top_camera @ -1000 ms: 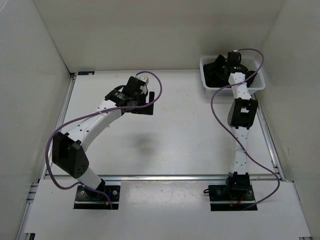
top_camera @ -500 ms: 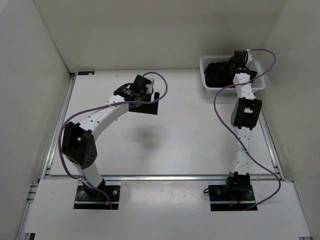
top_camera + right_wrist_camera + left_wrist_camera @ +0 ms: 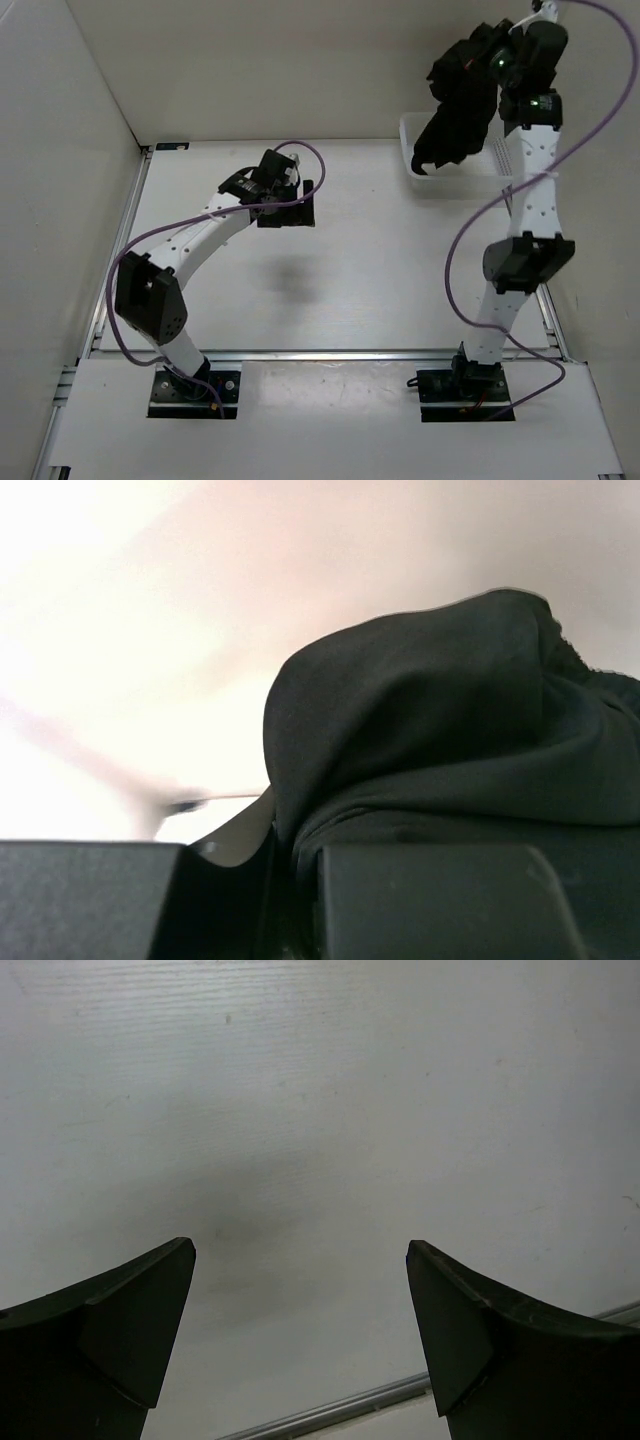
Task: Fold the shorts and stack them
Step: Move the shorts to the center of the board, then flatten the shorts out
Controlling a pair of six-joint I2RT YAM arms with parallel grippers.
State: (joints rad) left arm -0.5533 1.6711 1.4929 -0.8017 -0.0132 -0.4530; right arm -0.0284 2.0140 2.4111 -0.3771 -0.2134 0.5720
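The black shorts [image 3: 458, 115] hang in the air above the white basket [image 3: 420, 180], their lower edge dangling just over its near rim. My right gripper [image 3: 478, 62] is raised high at the back right and shut on the shorts; in the right wrist view the black fabric [image 3: 430, 740] bulges out from between the closed fingers. My left gripper [image 3: 293, 212] hovers over the table's left middle, open. In the left wrist view its fingertips [image 3: 150, 1300] stand wide apart over bare white table, with nothing between them.
White walls close in the table at the back and on both sides. A metal rail [image 3: 120, 240] runs along the left edge and another [image 3: 330, 352] along the front. Purple cables loop off both arms.
The right gripper closed on the shorts in the basket and lifted them high above it, the arm stretching upward. The left arm shifted only slightly and stayed open.
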